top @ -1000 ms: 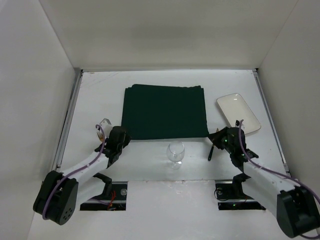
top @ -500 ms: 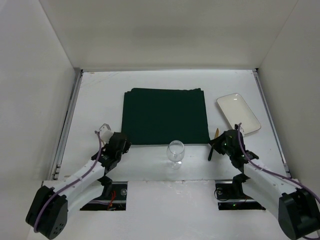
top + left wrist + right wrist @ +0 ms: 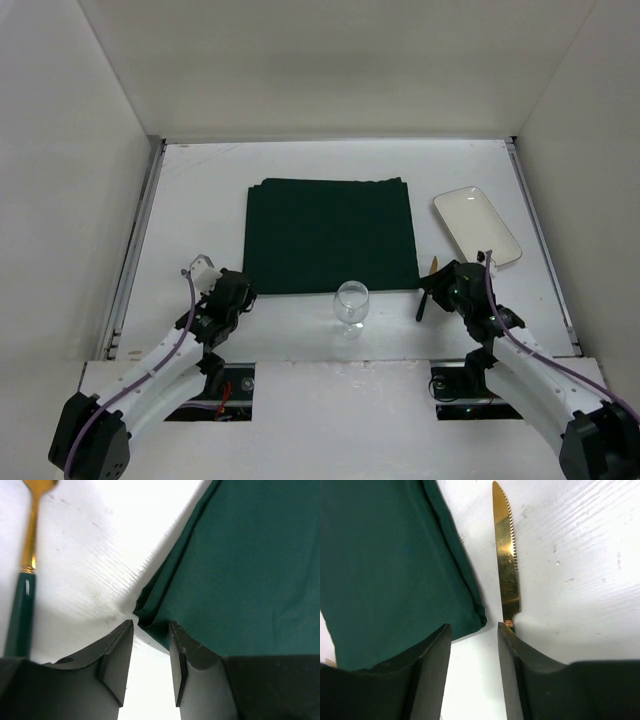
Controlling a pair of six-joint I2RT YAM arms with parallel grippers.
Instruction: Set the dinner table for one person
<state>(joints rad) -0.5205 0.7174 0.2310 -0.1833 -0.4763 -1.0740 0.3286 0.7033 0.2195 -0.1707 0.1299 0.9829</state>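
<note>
The dark green placemat (image 3: pixel 330 235) lies flat in the middle of the white dinner table (image 3: pixel 200 190). My left gripper (image 3: pixel 243 291) is at its near left corner (image 3: pixel 150 611), open, with that corner just beyond the fingertips and nothing between them (image 3: pixel 151 630). My right gripper (image 3: pixel 438 284) is open at the near right corner (image 3: pixel 470 612), also holding nothing (image 3: pixel 473 632). A gold serrated knife (image 3: pixel 506 565) with a dark handle (image 3: pixel 424 300) lies just right of that corner. A gold utensil with a green handle (image 3: pixel 26 585) lies left of the placemat.
A stemmed wine glass (image 3: pixel 351 306) stands upright between the two grippers, near the front edge. A small white rectangular plate (image 3: pixel 477 226) lies at the right, beyond the knife. Silver rails (image 3: pixel 135 240) run along both sides.
Both grippers were shut at the placemat's near corners and are now open, apart from the cloth. Both arms have drawn back toward the near edge; the placemat's near edge lies slightly closer.
</note>
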